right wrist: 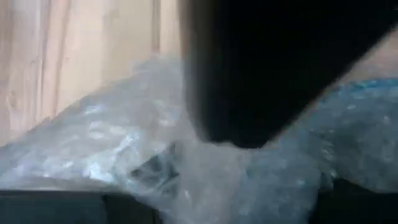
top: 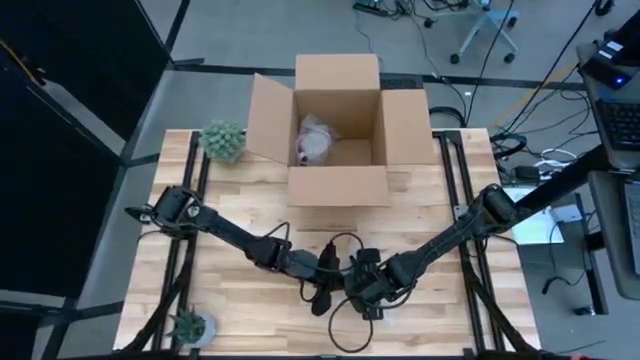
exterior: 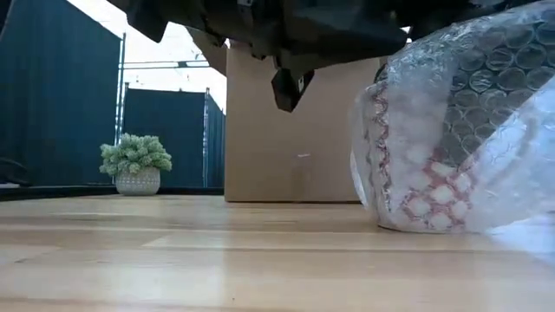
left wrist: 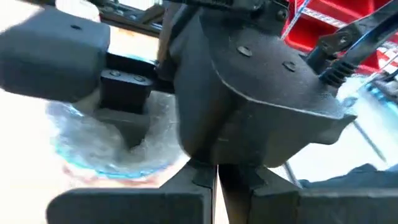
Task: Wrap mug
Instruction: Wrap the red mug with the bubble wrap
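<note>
Both my arms meet low in the middle of the overhead frame, near the table's front edge. My left gripper (top: 322, 290) and my right gripper (top: 362, 292) sit almost touching, crowded over one small spot so each can work a side of the same bundle. From above, my own dark bodies hide that bundle completely.

The table-level view shows it at the right of the frame: the mug inside clear bubble wrap (exterior: 460, 139), a red-and-white pattern showing through the film, resting on the pale wooden tabletop (exterior: 217, 260). In my left wrist view the wrap (left wrist: 112, 146) lies rumpled beneath my right arm's housing, so I judge the film is loosely gathered, not yet tight around the mug.

I cannot tell whether my left jaws or my right jaws are spread or closed; my right wrist view is filled by wrap (right wrist: 124, 143) and a dark blur.

In the upper middle of the overhead frame stands an open brown cardboard box (top: 338, 185) with another pale wrapped bundle (top: 316, 143) inside, likely where this one is meant to go. A small green potted plant (top: 222, 140) sits left of the box, well clear of the work.
</note>
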